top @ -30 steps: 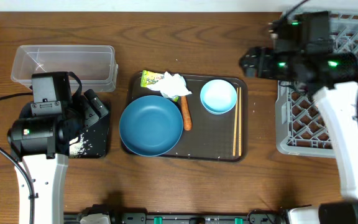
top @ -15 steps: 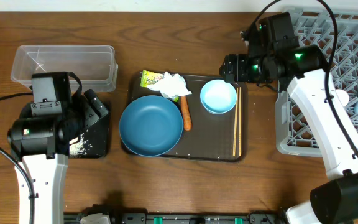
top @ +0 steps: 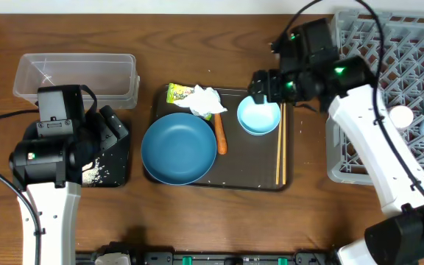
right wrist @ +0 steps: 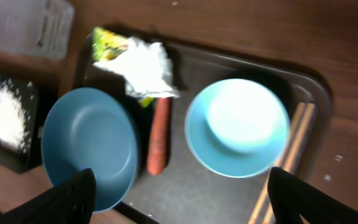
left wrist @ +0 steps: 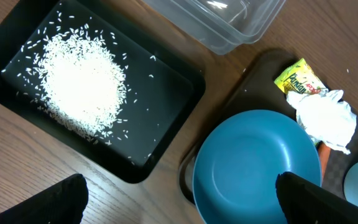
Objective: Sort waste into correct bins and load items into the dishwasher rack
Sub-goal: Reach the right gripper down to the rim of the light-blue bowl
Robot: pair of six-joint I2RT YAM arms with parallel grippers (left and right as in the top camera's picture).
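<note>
Over the far corner of the brown tray, the right tool hangs with its jaws wide apart and empty, close to the light blue bowl. Chopsticks lie just beside the bowl; the carrot, tissue and wrapper sit by the dark blue plate. The left tool, also spread wide and holding nothing, hovers near the black tray of rice, next to the clear tub. A white cup lies in the grey rack.
</note>
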